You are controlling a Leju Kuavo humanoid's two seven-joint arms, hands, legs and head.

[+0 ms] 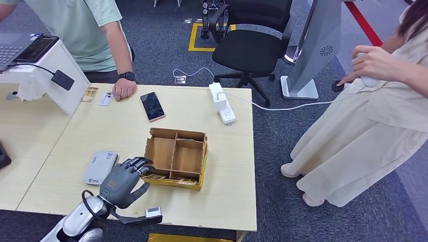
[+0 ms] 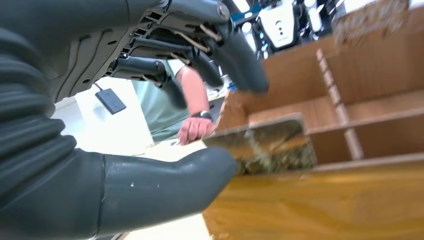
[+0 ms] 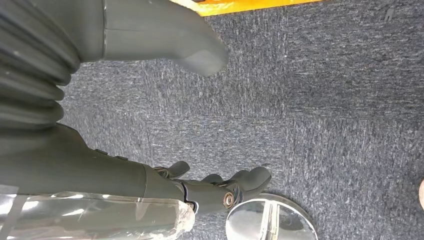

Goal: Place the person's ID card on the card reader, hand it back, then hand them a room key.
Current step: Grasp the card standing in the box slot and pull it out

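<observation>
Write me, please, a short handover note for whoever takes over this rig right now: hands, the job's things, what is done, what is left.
Left hand: empty, fingers apart, at the near-left corner of the divided wooden box, by its card slots.
Right hand: hangs over the carpet, fingers loosely curled, holding nothing.
Card reader: on the table left of the left hand, nothing on it.
Small cards lie by the seated person's hand; which is the ID I cannot tell.
Done: unclear. Left: seemingly fetching a room key from the box; confirm the ID step.

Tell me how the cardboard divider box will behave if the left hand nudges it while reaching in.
The cardboard box looks thin-walled and nearly empty, so probably light and apt to slide on the smooth table. Low and wide, it seems unlikely to tip. The left hand is at its edge.
</observation>
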